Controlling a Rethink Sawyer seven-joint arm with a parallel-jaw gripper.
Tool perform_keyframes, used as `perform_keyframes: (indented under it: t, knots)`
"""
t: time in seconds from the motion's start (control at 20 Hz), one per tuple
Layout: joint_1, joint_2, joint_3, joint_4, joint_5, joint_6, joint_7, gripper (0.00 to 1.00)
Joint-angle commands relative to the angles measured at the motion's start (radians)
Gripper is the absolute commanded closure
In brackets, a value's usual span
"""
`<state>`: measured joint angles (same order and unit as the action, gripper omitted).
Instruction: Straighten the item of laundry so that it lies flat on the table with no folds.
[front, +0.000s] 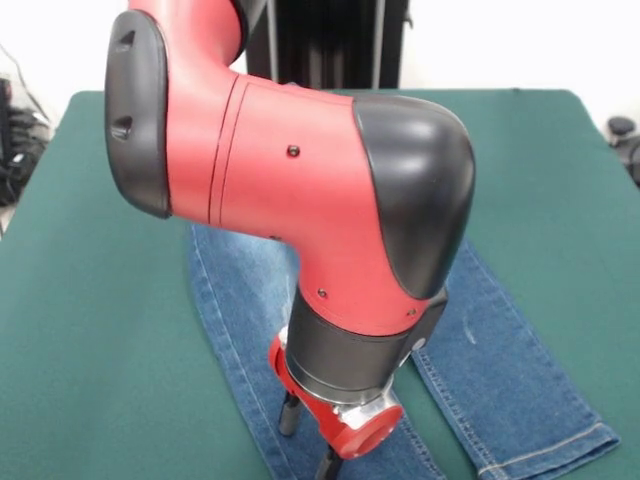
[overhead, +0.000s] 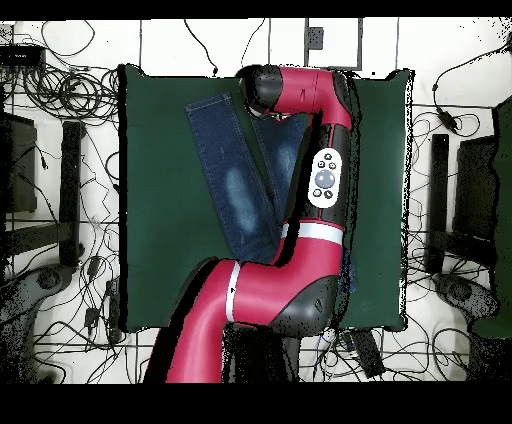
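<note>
Sawyer arm (front: 300, 190) fills most of the front view, reaching out over the green felt table (front: 90, 330). Gripper (front: 305, 440) points down at the bottom edge, just above or on the denim; two dark fingers (front: 289, 412) partly show, but can't tell if they're spread or closed, or if they touch the cloth.

Blue jeans (front: 500, 380) lie on the table under the arm, legs spread in a V toward the camera-side edge. One leg's hem (front: 545, 455) with pale stitching lies flat near the bottom right. The other leg runs down behind the gripper.

Overhead: jeans (overhead: 225, 165) sit in the table's middle-to-far part, faded whitish patch on one leg, the other leg mostly hidden by the arm (overhead: 325, 150). Waist end hidden under the arm's elbow. Cables (overhead: 70, 95) clutter the floor around the table (overhead: 160, 270).
</note>
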<state>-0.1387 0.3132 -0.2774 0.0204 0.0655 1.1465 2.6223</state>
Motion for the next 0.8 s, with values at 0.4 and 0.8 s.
perform_keyframes:
  t: [0.4, 0.8]
  knots:
    - [0.055, 0.165, 0.000, 0.051, 0.114, 0.042, 0.134, 0.00]
    - [0.054, 0.184, -0.026, 0.045, 0.162, -0.033, 0.123, 0.00]
